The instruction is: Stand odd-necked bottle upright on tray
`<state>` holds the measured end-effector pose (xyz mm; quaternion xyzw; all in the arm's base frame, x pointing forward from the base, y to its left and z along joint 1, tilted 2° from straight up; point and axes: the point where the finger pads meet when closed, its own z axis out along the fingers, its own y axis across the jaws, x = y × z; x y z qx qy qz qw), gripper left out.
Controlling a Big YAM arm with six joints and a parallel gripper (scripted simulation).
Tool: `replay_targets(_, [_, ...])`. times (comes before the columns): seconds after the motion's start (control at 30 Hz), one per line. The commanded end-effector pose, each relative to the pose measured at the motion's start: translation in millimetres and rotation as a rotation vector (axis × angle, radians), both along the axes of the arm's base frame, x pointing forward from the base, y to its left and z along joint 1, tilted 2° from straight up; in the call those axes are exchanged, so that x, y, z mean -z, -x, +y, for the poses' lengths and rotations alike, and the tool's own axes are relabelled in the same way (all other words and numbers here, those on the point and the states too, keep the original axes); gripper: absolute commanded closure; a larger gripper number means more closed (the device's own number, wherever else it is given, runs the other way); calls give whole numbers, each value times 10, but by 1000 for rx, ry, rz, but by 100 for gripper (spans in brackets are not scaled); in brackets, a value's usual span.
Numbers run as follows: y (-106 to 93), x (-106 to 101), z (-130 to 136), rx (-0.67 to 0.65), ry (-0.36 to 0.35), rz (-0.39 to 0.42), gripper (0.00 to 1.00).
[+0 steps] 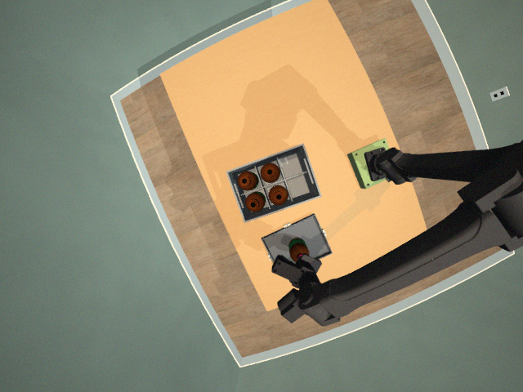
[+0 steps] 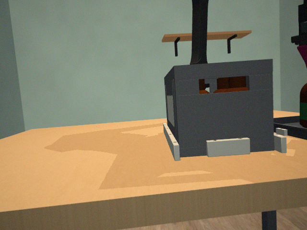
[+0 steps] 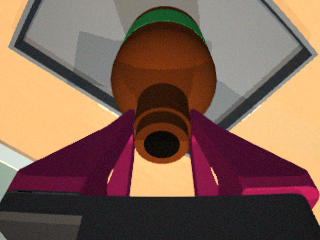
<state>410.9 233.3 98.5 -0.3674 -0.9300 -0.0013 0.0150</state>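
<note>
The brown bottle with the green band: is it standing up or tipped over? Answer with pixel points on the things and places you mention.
Upright. In the exterior view, the brown glass-like bottle [image 1: 299,249] [image 2: 303,111] [image 3: 164,60] has its green band level and its neck above its body.

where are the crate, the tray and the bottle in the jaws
crate [image 1: 316,185] [image 2: 225,119]: top view, rim; exterior view, side wall
tray [image 1: 315,229] [image 2: 289,130] [image 3: 65,75]: top and wrist views, floor; exterior view, outer wall
bottle [image 1: 299,250] [image 2: 303,111] [image 3: 164,62]: all three views, body
</note>
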Motion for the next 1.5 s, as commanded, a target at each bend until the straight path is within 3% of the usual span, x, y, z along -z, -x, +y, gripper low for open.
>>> replay_targets(0.0, [16,-14,64,-1,-9,-11,100])
replay_targets(1.07, [16,-14,64,-1,-9,-11,100])
replay_targets(1.1, [16,-14,64,-1,-9,-11,0])
replay_targets(1.47, [23,-14,60,-1,-7,-9,0])
